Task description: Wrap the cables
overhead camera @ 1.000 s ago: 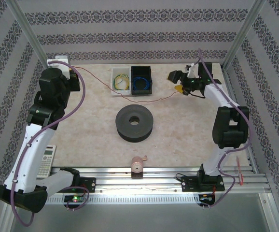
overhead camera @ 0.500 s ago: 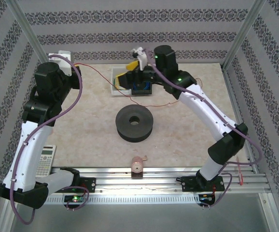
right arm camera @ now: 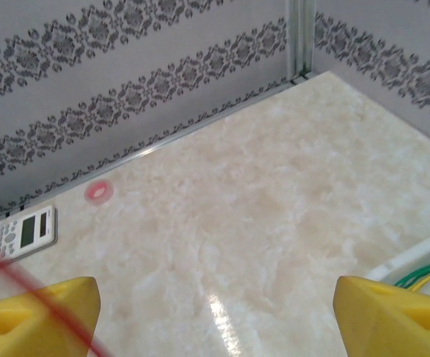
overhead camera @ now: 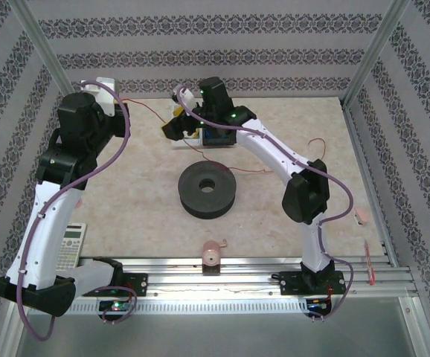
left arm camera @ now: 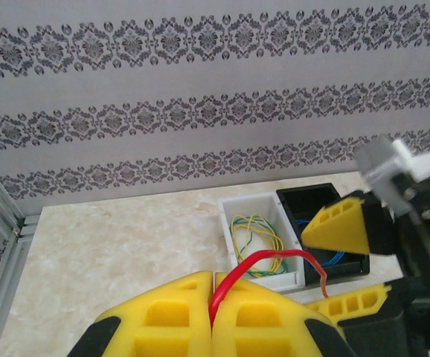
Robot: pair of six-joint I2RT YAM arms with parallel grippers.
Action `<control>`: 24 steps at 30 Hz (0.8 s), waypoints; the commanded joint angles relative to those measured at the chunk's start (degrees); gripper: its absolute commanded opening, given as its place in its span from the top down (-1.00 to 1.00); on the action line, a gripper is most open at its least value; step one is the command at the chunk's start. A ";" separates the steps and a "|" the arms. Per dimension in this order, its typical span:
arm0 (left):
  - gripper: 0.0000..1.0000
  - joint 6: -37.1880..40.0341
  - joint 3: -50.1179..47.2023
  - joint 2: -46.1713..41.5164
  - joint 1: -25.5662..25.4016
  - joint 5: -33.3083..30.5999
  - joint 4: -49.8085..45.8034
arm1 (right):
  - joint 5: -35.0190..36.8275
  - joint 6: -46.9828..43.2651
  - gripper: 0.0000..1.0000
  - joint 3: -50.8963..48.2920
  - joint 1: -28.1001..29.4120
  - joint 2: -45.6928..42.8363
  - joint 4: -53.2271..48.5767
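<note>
1. One desk [overhead camera: 126, 201] carries everything, with a black spool [overhead camera: 208, 190] at the centre of the frame and no wire on it yet.
2. Two arms work above it. The right arm [overhead camera: 274, 152] was at the right edge of the frame a second ago. It has swung over to the white bin [left arm camera: 226, 223] and black bin [left arm camera: 304, 195] at upper centre. I judge it is coming in for a second hold.
3. Right claw [right arm camera: 215, 312]: fingers spread wide, a little narrower than a second ago, gripping nothing. It sits just beside the left claw.
4. Left claw [left arm camera: 213, 286]: pressed fully together, as before, pinching the red cable [left arm camera: 263, 258] (the seam shows no gap).
5. Thinnest is the cable, arching from that pinch toward the bins. Overhead, it is easy to trace across the desk. A blurred red streak crosses the lower left of the right wrist view, and I cannot tell whether it lies between those jaws.
</note>
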 commanded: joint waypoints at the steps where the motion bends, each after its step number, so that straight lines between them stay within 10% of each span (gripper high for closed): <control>1: 1.00 0.70 2.14 -0.35 -0.71 -1.50 1.04 | -3.50 -1.01 -0.61 0.40 0.69 -0.57 1.74; 6: 1.00 1.08 2.09 0.26 -0.71 -1.92 1.91 | -4.81 -1.49 -0.34 0.20 0.69 -0.12 1.73; 10: 1.00 1.08 1.78 0.07 -0.70 -2.43 2.46 | -2.79 -3.13 0.60 1.23 0.60 0.62 0.21; 17: 1.00 1.66 2.36 -0.09 -0.68 -3.01 0.71 | -2.56 -5.78 1.00 3.29 0.08 1.50 -0.66; 22: -0.75 6.05 4.99 -1.00 -0.58 -5.76 -6.67 | -2.85 -9.93 1.00 5.74 -0.54 2.40 -1.87; 24: -0.99 6.02 2.84 -4.15 -0.01 -5.92 -7.94 | -3.41 -10.57 1.00 6.80 -1.04 2.96 -1.48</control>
